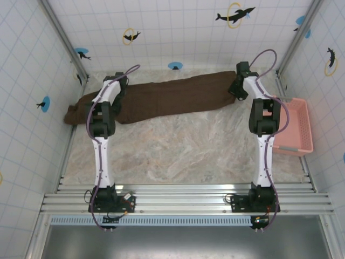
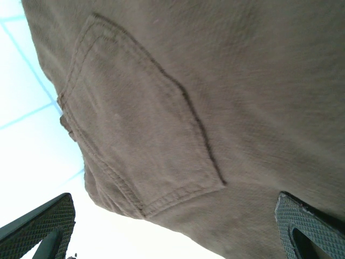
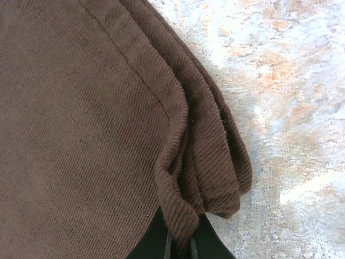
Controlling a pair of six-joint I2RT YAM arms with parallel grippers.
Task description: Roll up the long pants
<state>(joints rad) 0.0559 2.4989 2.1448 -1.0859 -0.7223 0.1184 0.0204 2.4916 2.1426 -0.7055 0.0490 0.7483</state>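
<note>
The long pants [image 1: 172, 97] lie stretched flat across the back of the table, dark brown, waist end at the left and leg ends at the right. My left gripper [image 1: 116, 93] hovers over the waist part. In the left wrist view it [image 2: 172, 240] is open, its fingers [image 2: 310, 226] spread wide, with the pants' back pocket [image 2: 140, 135] ahead of them. My right gripper [image 1: 236, 90] is at the leg ends. In the right wrist view it [image 3: 180, 247] is shut on a bunched fold of the hem [image 3: 186, 210].
A pink basket [image 1: 294, 127] stands at the right edge beside the right arm. Tiled walls close in the back and both sides. The marbled tabletop [image 1: 183, 145] lies bare in front of the pants.
</note>
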